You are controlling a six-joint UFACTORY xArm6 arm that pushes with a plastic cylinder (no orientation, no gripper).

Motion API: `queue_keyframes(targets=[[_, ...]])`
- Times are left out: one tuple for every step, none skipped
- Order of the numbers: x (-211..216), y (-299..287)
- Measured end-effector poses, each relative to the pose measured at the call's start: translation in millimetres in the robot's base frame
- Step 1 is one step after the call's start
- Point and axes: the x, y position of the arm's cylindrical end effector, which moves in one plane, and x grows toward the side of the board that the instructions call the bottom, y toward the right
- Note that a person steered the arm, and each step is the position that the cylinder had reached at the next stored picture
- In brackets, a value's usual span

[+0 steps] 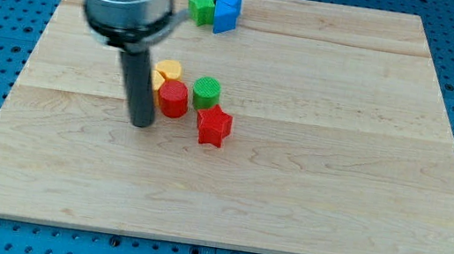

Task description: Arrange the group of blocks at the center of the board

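Beside red cylinder (173, 99), my tip (140, 124) upright.

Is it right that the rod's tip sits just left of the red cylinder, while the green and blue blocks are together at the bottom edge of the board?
Not quite. The green block and blue block sit together at the board's top edge, not the bottom, as the camera view shows. My tip is indeed just left of the red cylinder.

Bright, even light; soft shadows; slight blur.
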Motion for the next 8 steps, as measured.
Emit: queue_keyframes(targets=[[-35.1, -9.3], [-42.0, 35.6], [-15.1, -21.1], [38.7, 42.4], [31.5, 84.4], [10.4, 90.1], [-10.7, 87.9], [26.6, 84.4]])
